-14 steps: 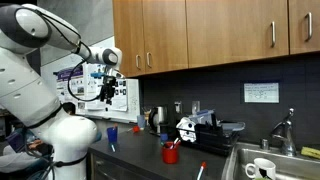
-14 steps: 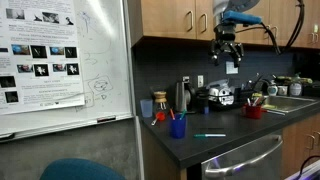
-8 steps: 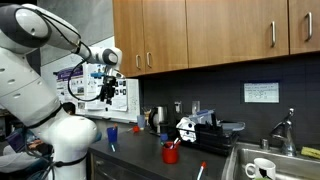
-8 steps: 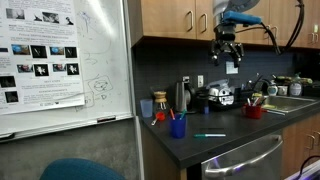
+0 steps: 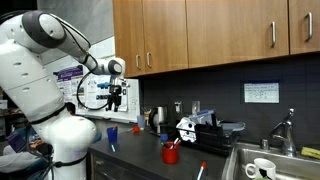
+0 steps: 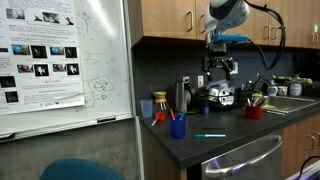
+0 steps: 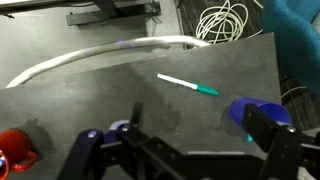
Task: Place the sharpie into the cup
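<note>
The sharpie, white with a teal cap, lies flat on the dark counter; it also shows in an exterior view. The blue cup stands upright near it, seen in both exterior views. My gripper is open and empty. It hangs high above the counter, over the sharpie and the cup, touching neither.
A red cup holding utensils stands further along the counter. Coffee gear stands against the back wall under wooden cabinets. A whiteboard is beside the counter, and a sink is at its far end.
The arm has swung sideways and lowered a little, so the gripper now hangs closer to above the sharpie and blue cup. The objects on the counter have not moved.
</note>
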{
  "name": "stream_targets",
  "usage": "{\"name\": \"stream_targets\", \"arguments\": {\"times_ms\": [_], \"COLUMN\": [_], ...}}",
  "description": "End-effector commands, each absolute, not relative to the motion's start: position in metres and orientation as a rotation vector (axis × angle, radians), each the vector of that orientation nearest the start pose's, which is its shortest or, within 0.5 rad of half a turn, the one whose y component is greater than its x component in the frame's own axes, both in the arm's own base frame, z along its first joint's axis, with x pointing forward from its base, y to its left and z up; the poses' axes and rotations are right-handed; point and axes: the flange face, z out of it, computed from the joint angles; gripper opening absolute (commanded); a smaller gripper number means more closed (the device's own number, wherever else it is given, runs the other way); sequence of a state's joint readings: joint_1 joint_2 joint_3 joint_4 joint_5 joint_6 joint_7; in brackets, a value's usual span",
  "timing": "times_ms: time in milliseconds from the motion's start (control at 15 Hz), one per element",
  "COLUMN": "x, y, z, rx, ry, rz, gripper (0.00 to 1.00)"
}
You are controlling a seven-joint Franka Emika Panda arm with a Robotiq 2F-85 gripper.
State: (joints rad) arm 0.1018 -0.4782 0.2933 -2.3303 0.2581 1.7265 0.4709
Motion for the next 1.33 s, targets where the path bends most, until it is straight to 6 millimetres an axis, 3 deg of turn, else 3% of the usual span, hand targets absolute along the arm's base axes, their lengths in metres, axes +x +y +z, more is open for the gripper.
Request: {"name": "stream_targets", "arguments": {"times_ms": [0, 267, 333, 733, 933, 1267], "x": [0.376, 0.381, 0.384, 0.383, 0.381, 0.377], "y": [0.179, 0.177, 0.176, 0.176, 0.176, 0.157], "z": [0.466, 0.431, 0.441, 0.436, 0.431, 0.417], "rx": [-3.131, -3.139, -3.138, -3.137, -3.163, -3.19], "ry": [0.375, 0.47, 0.417, 0.423, 0.133, -0.3], "rz": [0.177, -0.03, 0.05, 0.042, 0.09, 0.117], "gripper": [1.0, 1.0, 1.0, 1.0, 1.0, 1.0]}}
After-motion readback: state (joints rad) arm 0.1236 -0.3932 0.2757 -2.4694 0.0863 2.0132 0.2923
